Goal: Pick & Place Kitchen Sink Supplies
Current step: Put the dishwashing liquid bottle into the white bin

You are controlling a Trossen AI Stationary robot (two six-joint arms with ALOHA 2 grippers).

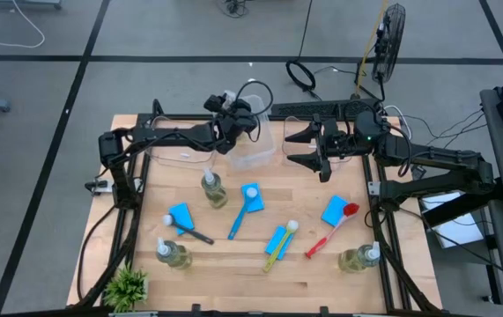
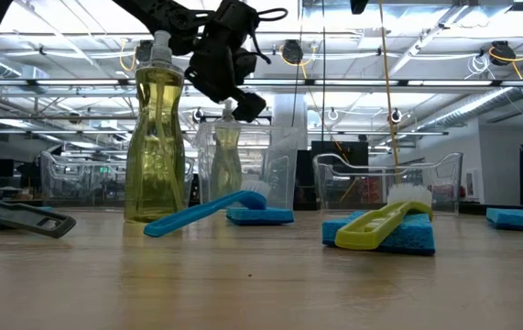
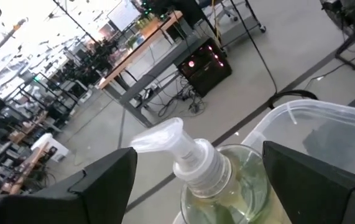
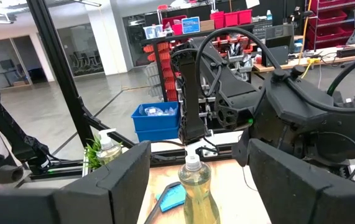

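Viewing from above: we see a wooden desk [image 1: 233, 255] at frame centre.
Left pincer [image 1: 226, 134]: upper centre, fingers spread around a soap bottle [image 3: 217, 180] over a clear bin [image 1: 255, 150]; we cannot tell whether they touch it.
Right pincer [image 1: 308, 145]: right of the bin, spread, empty.
Supplies: bottles, sponges and brushes lie across the lower desk.

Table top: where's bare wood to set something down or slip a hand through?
Best is the front strip between the potted plant and the front-right soap bottle, in front of the yellow-green brush. Another patch lies between the clear bin and the red brush, though the right gripper hangs at its back edge. The middle row of sponges and brushes is crowded.
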